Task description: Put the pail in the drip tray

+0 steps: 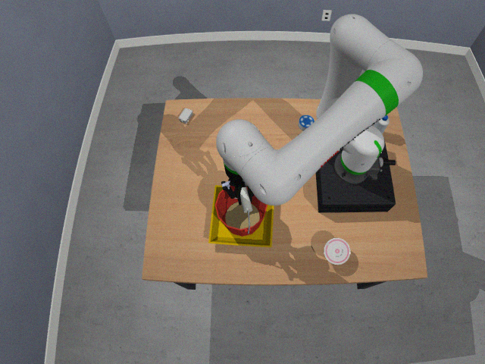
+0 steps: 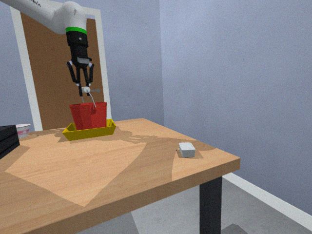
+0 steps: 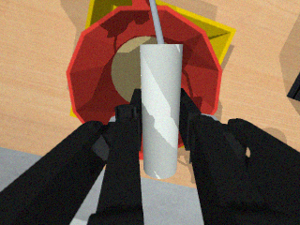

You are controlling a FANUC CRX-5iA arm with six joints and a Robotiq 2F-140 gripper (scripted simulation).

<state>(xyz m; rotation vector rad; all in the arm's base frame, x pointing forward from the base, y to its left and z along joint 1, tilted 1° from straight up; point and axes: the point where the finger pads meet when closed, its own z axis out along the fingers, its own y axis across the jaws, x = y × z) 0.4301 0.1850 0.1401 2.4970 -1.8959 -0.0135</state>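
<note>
The red pail [image 2: 88, 115] hangs upright from its wire handle, with its lower part inside the yellow drip tray [image 2: 89, 131]. I cannot tell if its base touches the tray's floor. My gripper [image 2: 84, 88] is shut on the white grip of the pail's handle [image 3: 160, 108], straight above the pail. In the overhead view the pail [image 1: 240, 213] sits over the tray [image 1: 240, 224], toward its far side. The wrist view looks down into the pail [image 3: 142, 70], with yellow tray corners showing behind it.
A small white box [image 2: 186, 148] lies near the table's corner. A white and pink cup [image 1: 336, 250] stands at the table's front right. A blue and white object [image 1: 305, 120] sits by the arm. The black robot base [image 1: 354, 188] is to the right.
</note>
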